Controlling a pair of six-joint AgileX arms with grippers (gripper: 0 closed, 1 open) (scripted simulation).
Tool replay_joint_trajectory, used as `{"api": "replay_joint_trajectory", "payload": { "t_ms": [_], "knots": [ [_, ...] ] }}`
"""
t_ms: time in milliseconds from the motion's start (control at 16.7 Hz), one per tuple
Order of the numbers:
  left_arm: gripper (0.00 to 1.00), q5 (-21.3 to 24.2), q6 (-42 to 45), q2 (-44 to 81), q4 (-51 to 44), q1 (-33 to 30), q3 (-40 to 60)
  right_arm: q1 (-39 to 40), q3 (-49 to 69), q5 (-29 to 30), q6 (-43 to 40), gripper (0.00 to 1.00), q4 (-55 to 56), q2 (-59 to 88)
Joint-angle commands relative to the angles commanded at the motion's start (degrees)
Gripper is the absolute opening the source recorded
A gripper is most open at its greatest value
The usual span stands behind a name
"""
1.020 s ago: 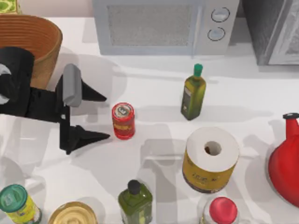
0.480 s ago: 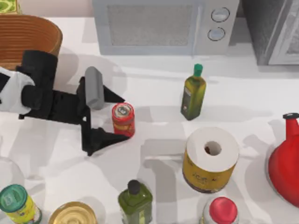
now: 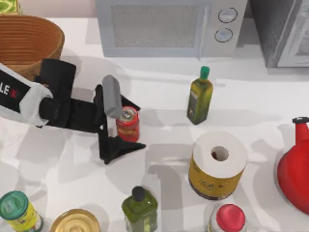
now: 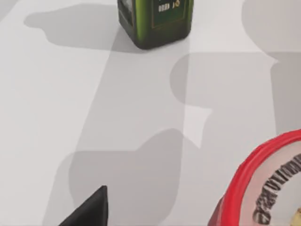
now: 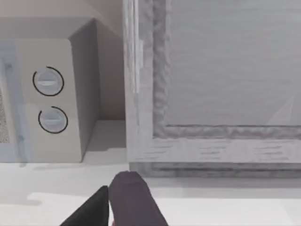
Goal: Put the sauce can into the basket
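Advancing from the bench's left, the left end effector [image 3: 126, 124] now brackets the upright sauce can [image 3: 128, 124], fingers spread either side, not yet pinching; the basket [image 3: 46, 50] sits at the far-left corner.

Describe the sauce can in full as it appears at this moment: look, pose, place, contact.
The sauce can is a small red cylinder with a silver-rimmed dark top and a yellow label band. It stands upright on the white table, left of centre, between the open fingers of the left gripper. Whether the fingers touch it cannot be told. The basket sits apart at the far left.
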Motion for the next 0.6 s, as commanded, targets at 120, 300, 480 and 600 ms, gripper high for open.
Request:
{"api": "replay_joint_trajectory", "payload": {
  "t_ms": [120,300,480,600],
  "knots": [
    [0.92,0.0,0.0,0.0,0.0,0.0,0.0,0.0,0.0,0.0,0.0,1.0,0.0,0.0],
    [0.7,0.0,0.0,0.0,0.0,0.0,0.0,0.0,0.0,0.0,0.0,1.0,0.0,0.0],
    [0.47,0.0,0.0,0.0,0.0,0.0,0.0,0.0,0.0,0.0,0.0,1.0,0.0,0.0],
    [0.32,0.0,0.0,0.0,0.0,0.0,0.0,0.0,0.0,0.0,0.0,1.0,0.0,0.0]
  ]
}}
